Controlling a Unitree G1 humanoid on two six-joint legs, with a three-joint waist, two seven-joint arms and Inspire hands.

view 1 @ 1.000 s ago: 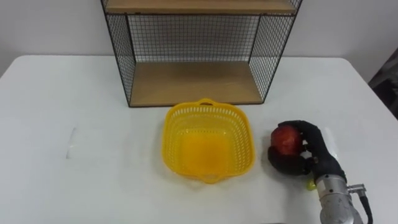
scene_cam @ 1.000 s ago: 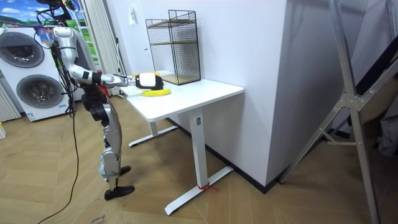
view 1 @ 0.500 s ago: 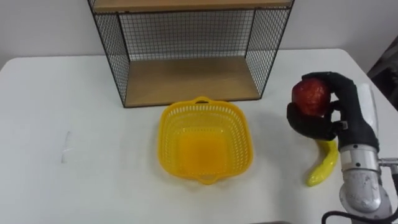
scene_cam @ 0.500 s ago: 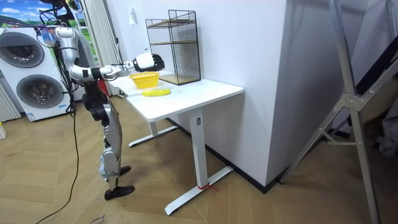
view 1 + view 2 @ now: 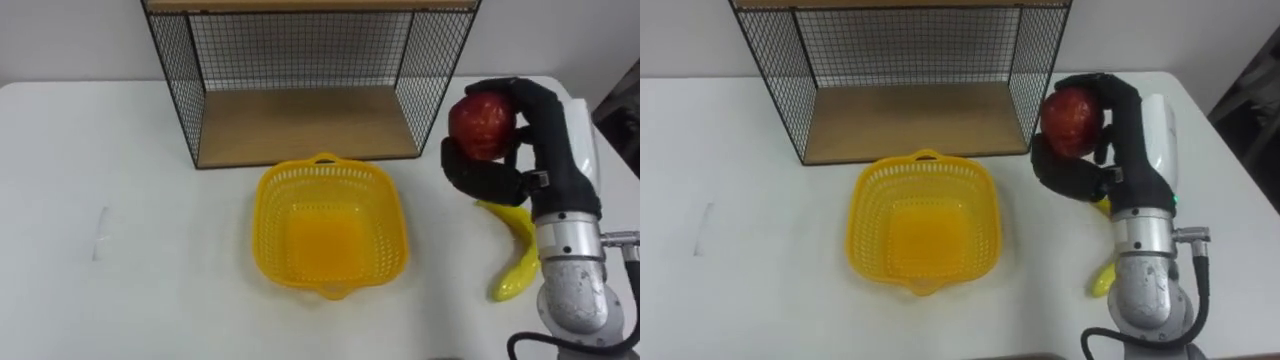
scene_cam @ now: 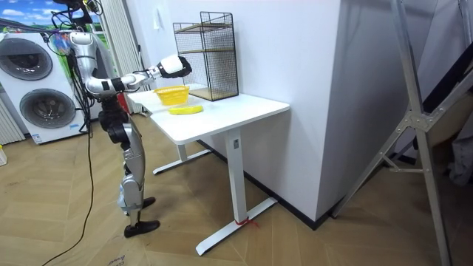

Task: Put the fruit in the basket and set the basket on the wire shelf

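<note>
My right hand is raised above the table at the right, its dark fingers shut on a red apple. In the right eye view the right hand holds the apple to the right of the yellow plastic basket. The basket sits empty on the white table, just in front of the wire shelf. A yellow banana lies on the table below my raised hand. In the room view the hand is higher than the basket.
The wire shelf has black mesh sides and a wooden bottom board, open toward me. The room view shows the table's edge close to the banana, washing machines behind me, and a white wall beside the table.
My right hand has lifted the apple off the table and carried it up and slightly left, uncovering the banana that lay beneath it. The view has shifted a little.
</note>
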